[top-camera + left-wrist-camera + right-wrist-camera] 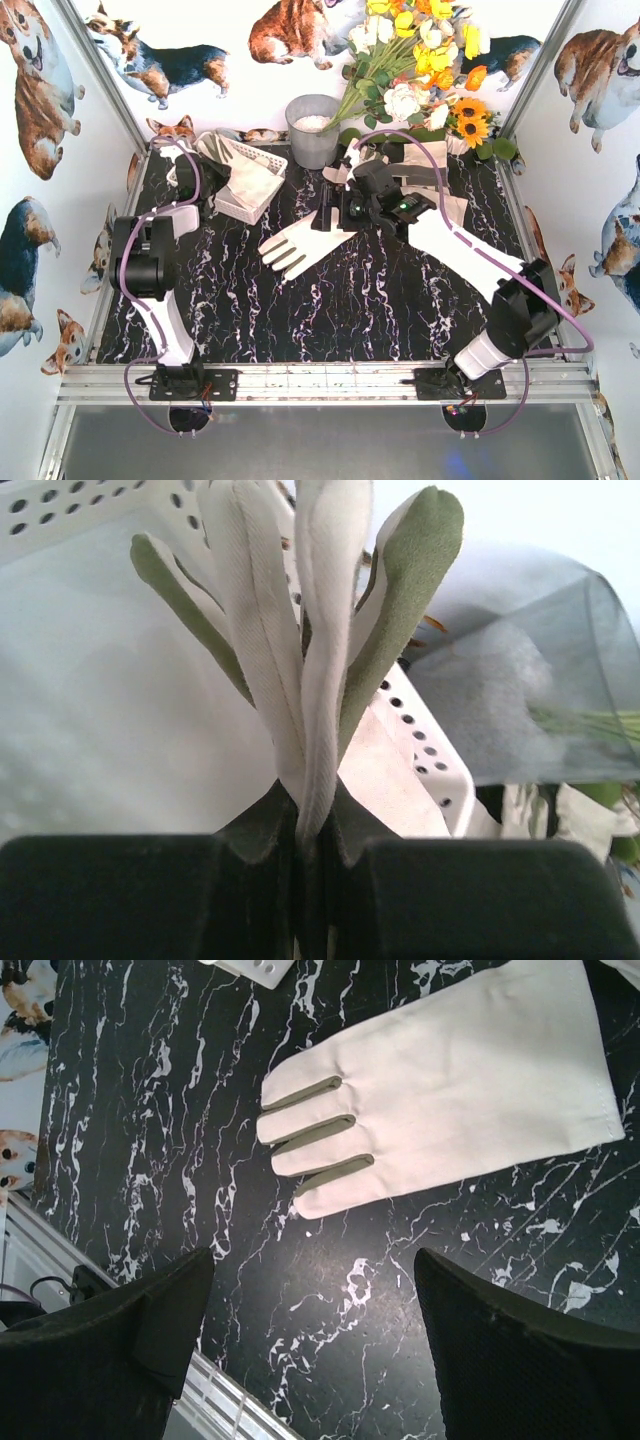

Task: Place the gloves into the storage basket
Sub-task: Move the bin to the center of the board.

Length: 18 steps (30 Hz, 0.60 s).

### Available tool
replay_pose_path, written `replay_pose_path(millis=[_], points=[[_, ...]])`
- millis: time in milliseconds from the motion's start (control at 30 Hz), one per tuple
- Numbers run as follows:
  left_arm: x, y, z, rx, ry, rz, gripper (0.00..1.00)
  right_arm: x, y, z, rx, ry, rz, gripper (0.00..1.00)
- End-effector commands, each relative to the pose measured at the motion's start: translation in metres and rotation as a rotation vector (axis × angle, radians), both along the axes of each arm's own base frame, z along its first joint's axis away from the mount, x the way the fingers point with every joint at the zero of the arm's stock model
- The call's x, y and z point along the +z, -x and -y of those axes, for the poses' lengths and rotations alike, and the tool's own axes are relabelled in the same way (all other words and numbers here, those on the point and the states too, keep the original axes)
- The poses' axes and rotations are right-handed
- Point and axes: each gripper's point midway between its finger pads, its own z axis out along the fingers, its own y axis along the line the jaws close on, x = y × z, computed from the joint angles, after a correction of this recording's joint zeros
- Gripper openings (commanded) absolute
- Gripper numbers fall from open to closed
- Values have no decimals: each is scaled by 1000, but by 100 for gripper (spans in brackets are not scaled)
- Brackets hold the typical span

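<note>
1. The left gripper [305, 852] is pressed together on the pinched glove [325, 620]. It nips the cloth near the palm, so the glove's fingers fan out straight ahead of the jaws. The storage basket [432, 755] stands just beyond those fingers and to their right. Its perforated wall is very close to the cloth (touching or not, I cannot tell).
2. The right gripper [312, 1295] is spread wide and holds nothing. The flat glove [440, 1090] lies ahead of it on the black marble table [150, 1110], apart from both pads. The glove's fingers point towards the left pad's side and its cuff lies away to the right.
3. Handling, as I judge it: these gloves are light, limp cloth and in no way fragile. They will sag and fold instead of keeping their shape, so one may drape over the basket's rim and not drop in. The grey patches probably grip better than the cream fabric. For the flat glove, I would come straight down and press the pads into the table at mid-palm or at the wide cuff, so a fold gathers between them.
4. Count: there is one basket, one glove pinched on the left and one glove lying flat. More pale cloth [432, 152] shows behind the right arm, likely further gloves, but the arm hides how many. One grey bucket [313, 130] stands beyond the right gripper.
</note>
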Motion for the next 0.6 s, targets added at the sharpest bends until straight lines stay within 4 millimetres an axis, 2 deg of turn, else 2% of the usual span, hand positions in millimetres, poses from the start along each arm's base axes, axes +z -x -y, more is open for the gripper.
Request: replay_pose_path(millis=[0,167,400,567], points=[[12,-21,-24,122,-7,48,0,12,2,11,-30,8,43,83],[-4,-28,-29,143,-27,-8,0,7,4,13,-36,0,48,83],[-20,-25,-46,246,-44,-63,0,2,1,9,-28,-2,48,83],[-30,-34,-43,258,-39,-81,0,4,-1,8,-27,-6,52,83]])
